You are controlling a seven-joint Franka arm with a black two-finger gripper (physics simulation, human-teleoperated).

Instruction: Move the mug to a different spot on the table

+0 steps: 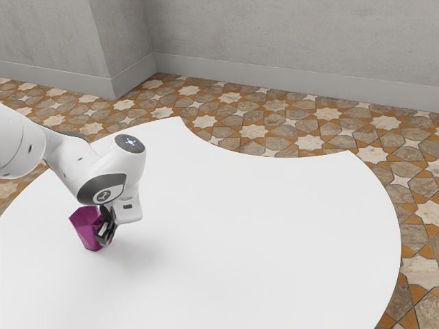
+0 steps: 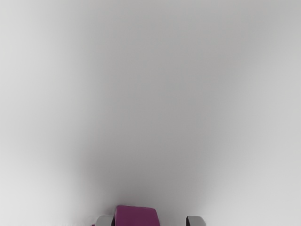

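Observation:
A magenta mug (image 1: 85, 229) stands on the white table (image 1: 226, 226) near its edge at the exterior view's left. My gripper (image 1: 104, 234) reaches down at a slant to the mug's side that faces the exterior view's right, and the hand hides part of the mug. In the wrist view the mug (image 2: 136, 215) sits between my two grey fingertips (image 2: 104, 220). It lies close to one fingertip, with a visible gap to the other. The gripper (image 2: 149, 221) is open around the mug.
The round white tabletop stretches wide toward the exterior view's right and front. Patterned floor tiles (image 1: 288, 123) and grey walls lie beyond the table's far edge.

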